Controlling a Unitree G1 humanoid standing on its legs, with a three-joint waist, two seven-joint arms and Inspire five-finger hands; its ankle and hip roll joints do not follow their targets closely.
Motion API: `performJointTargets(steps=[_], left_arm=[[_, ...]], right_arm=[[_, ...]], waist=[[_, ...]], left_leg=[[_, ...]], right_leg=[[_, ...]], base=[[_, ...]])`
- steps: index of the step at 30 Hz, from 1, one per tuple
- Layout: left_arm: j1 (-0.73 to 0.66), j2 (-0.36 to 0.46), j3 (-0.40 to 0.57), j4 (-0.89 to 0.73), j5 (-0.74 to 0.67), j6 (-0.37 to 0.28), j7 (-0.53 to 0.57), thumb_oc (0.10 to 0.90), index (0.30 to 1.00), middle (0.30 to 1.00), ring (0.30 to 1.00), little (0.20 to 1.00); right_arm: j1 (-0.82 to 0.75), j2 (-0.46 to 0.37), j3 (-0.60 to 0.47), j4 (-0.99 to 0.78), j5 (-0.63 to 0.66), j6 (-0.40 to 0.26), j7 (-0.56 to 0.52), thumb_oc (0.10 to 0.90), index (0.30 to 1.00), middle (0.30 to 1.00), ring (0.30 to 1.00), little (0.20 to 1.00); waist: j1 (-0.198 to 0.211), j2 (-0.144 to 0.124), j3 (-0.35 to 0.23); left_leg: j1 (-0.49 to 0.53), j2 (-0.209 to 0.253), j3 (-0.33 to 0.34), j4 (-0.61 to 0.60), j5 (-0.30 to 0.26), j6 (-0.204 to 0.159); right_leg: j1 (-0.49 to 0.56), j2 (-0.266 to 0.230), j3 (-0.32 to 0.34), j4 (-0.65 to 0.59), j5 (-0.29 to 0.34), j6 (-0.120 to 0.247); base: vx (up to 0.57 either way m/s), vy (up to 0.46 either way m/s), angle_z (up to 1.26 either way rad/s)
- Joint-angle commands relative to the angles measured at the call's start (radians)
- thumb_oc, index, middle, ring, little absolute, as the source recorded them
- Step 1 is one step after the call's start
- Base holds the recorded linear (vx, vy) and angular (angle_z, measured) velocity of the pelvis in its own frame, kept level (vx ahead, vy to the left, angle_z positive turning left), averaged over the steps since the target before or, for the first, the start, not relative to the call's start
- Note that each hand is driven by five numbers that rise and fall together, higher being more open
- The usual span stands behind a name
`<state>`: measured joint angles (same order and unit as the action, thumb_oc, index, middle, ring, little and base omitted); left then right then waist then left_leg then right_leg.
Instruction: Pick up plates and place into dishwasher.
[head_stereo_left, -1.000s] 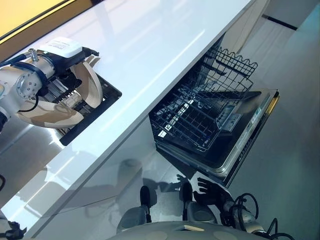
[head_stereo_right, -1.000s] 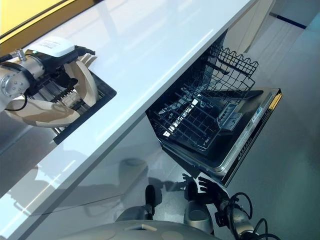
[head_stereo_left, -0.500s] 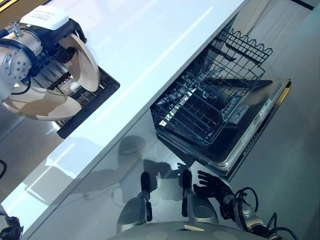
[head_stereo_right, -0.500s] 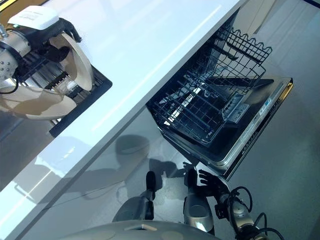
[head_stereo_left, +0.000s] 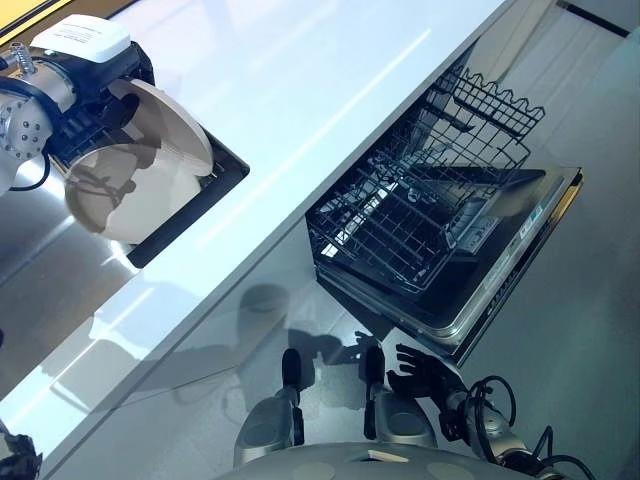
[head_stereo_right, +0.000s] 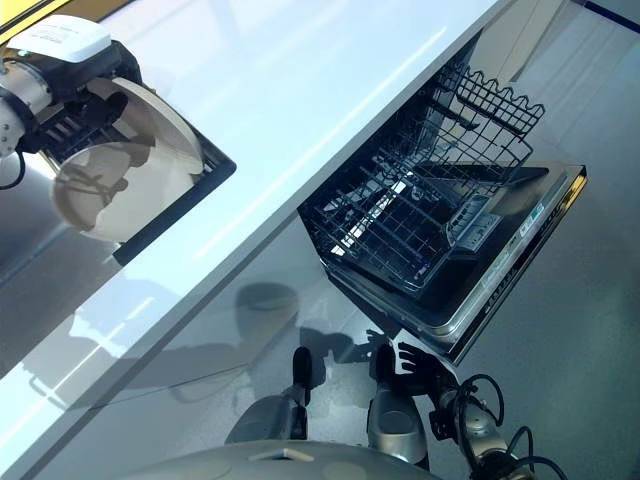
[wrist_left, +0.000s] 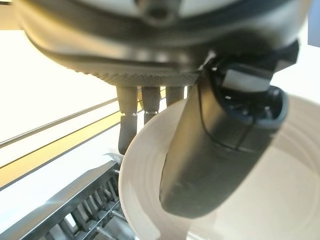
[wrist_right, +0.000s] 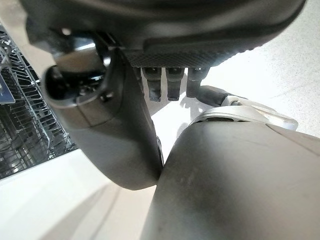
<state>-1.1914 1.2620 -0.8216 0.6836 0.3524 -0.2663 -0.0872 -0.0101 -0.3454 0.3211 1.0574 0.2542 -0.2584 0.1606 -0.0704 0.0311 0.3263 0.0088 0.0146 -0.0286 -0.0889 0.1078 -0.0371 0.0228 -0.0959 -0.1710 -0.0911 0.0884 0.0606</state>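
Dark and held low, the right hand hangs nearest the camera, below the open dishwasher door, above the pale floor. Its fingers are spread loosely and hold nothing; in the right wrist view the thumb stands clear of the short row of fingers.

Beyond it, the dishwasher door lies folded down flat, and the black wire lower rack is drawn out over it. No plate is seen in this rack. A second wire rack sits further back, under the edge of the counter.

The white countertop runs diagonally across the scene above the dishwasher. Set in the sink at the far left is a black dish tray with a ribbed drying rack.

Over that tray, the left hand grips a beige plate. The plate is tilted, its hollow face turned toward the camera, with its far rim in the hand. In the left wrist view the thumb lies pressed across the plate's face while the fingers pass behind its rim, so the plate is pinched between them. The rack's slats show beneath the plate. Whether the plate's lower edge touches the tray cannot be told.
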Motion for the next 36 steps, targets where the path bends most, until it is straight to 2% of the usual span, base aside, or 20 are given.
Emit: performJointTargets(steps=[1,3,7,9,13,15,16,18,21,24,27,29,34,36], left_arm=[[-0.117,0.037,0.049,0.042,-0.067,0.004,0.022,0.100,0.300,0.300,0.300,0.200],[-0.119,0.042,0.049,0.037,-0.068,0.002,0.020,0.100,0.300,0.300,0.300,0.200],[-0.128,0.057,0.041,-0.013,-0.079,0.001,0.005,0.100,0.300,0.300,0.300,0.200],[-0.137,0.064,0.040,-0.054,-0.074,0.010,0.000,0.100,0.300,0.300,0.300,0.200],[-0.156,0.080,0.039,-0.065,-0.056,-0.019,0.026,0.100,0.300,0.300,0.300,0.200],[-0.171,0.091,0.034,-0.061,-0.049,-0.037,0.043,0.100,0.300,0.300,0.300,0.200],[-0.195,0.104,0.024,-0.060,-0.017,-0.044,0.067,0.100,0.300,0.300,0.300,0.200],[-0.234,0.127,-0.010,-0.045,0.034,-0.043,0.131,0.100,0.300,0.300,0.300,0.200],[-0.305,0.160,-0.081,-0.034,0.062,-0.008,0.210,0.100,0.300,0.300,0.300,0.200],[-0.356,0.190,-0.138,-0.032,0.061,0.059,0.288,0.100,0.300,0.300,0.300,0.200],[-0.335,0.211,-0.135,-0.041,0.061,0.099,0.334,0.100,0.300,0.300,0.300,0.200],[-0.301,0.219,-0.109,-0.044,0.076,0.116,0.354,0.100,0.300,0.300,0.300,0.200],[-0.233,0.233,-0.057,-0.048,0.077,0.159,0.438,0.100,0.300,0.300,0.300,0.200],[-0.202,0.232,-0.019,-0.042,-0.006,0.160,0.487,0.100,0.300,0.300,0.300,0.200]], right_arm=[[0.057,-0.049,-0.009,-0.013,0.010,-0.021,0.000,0.800,0.900,0.900,0.900,0.900],[0.061,-0.049,-0.009,-0.012,0.014,-0.021,0.010,0.800,0.900,0.900,0.900,0.900],[0.061,-0.059,0.001,-0.059,0.065,0.031,0.158,0.800,0.900,0.900,0.900,0.900],[0.058,-0.067,0.023,-0.137,0.109,0.072,0.259,0.800,0.900,0.900,0.900,0.900],[0.055,-0.082,0.048,-0.268,0.196,0.108,0.355,0.800,0.900,0.900,0.900,0.900],[0.057,-0.089,0.050,-0.327,0.222,0.163,0.414,0.800,0.900,0.900,0.900,0.900],[0.068,-0.096,0.050,-0.407,0.245,0.210,0.477,0.800,0.900,0.900,0.900,0.900],[0.084,-0.122,0.058,-0.511,0.275,0.272,0.524,0.800,0.900,0.900,0.900,0.900],[0.099,-0.169,0.067,-0.656,0.317,0.348,0.563,0.800,0.900,0.900,0.900,0.900],[0.114,-0.211,0.055,-0.797,0.389,0.409,0.648,0.800,0.900,0.900,0.900,0.900],[0.107,-0.239,0.028,-0.901,0.487,0.451,0.688,0.800,0.900,0.900,0.900,0.900],[0.097,-0.250,0.014,-0.950,0.532,0.457,0.693,0.800,0.900,0.900,0.900,0.900],[0.062,-0.283,-0.036,-1.067,0.647,0.453,0.659,0.800,0.900,0.900,0.900,0.900],[0.048,-0.290,-0.064,-1.101,0.666,0.431,0.636,0.800,0.900,0.900,0.900,0.900]], waist=[[-0.005,0.029,-0.125],[-0.003,0.031,-0.134],[0.007,0.038,-0.164],[0.013,0.037,-0.174],[0.020,0.033,-0.195],[0.020,0.031,-0.204],[0.019,0.030,-0.212],[0.016,0.028,-0.222],[0.011,0.027,-0.233],[0.007,0.019,-0.240],[0.006,0.014,-0.247],[0.006,0.014,-0.251],[0.007,0.014,-0.263],[0.005,0.012,-0.268]], left_leg=[[0.033,-0.077,0.061,0.002,-0.086,0.020],[0.038,-0.077,0.060,0.002,-0.087,0.018],[0.057,-0.076,0.052,0.002,-0.092,0.015],[0.068,-0.076,0.043,0.002,-0.095,0.015],[0.080,-0.075,0.035,0.002,-0.099,0.013],[0.083,-0.074,0.036,0.002,-0.099,0.011],[0.085,-0.073,0.036,0.002,-0.099,0.010],[0.088,-0.071,0.036,0.002,-0.099,0.008],[0.089,-0.068,0.040,0.002,-0.098,0.006],[0.091,-0.066,0.044,0.002,-0.097,0.005],[0.092,-0.065,0.045,0.002,-0.096,0.006],[0.094,-0.065,0.045,0.002,-0.096,0.006],[0.094,-0.063,0.047,0.002,-0.095,0.006],[0.092,-0.062,0.052,0.002,-0.092,0.007]], right_leg=[[-0.006,-0.002,0.037,0.021,0.006,0.078],[0.001,-0.002,0.035,0.020,0.004,0.078],[0.029,0.000,0.024,0.016,-0.008,0.072],[0.044,0.002,0.018,0.015,-0.015,0.068],[0.063,0.004,0.007,0.011,-0.023,0.065],[0.068,0.005,0.005,0.009,-0.024,0.065],[0.072,0.007,0.004,0.007,-0.026,0.063],[0.076,0.010,0.004,0.005,-0.026,0.063],[0.078,0.012,0.003,0.004,-0.024,0.063],[0.079,0.016,0.008,0.004,-0.024,0.061],[0.079,0.020,0.012,0.004,-0.024,0.058],[0.081,0.021,0.014,0.004,-0.024,0.058],[0.079,0.023,0.016,0.004,-0.022,0.058],[0.076,0.022,0.018,0.004,-0.020,0.058]], base=[[0.01,-0.044,0.02],[0.01,-0.038,0.00],[0.01,-0.055,0.00],[-0.01,-0.085,0.02],[-0.02,-0.081,0.02],[-0.01,-0.072,0.02],[-0.02,-0.075,0.02],[-0.03,-0.076,0.00],[-0.03,-0.056,0.00],[-0.03,-0.047,0.00],[-0.01,-0.010,0.00],[0.00,0.000,0.00],[0.00,0.000,0.00],[-0.01,0.001,-0.02]])
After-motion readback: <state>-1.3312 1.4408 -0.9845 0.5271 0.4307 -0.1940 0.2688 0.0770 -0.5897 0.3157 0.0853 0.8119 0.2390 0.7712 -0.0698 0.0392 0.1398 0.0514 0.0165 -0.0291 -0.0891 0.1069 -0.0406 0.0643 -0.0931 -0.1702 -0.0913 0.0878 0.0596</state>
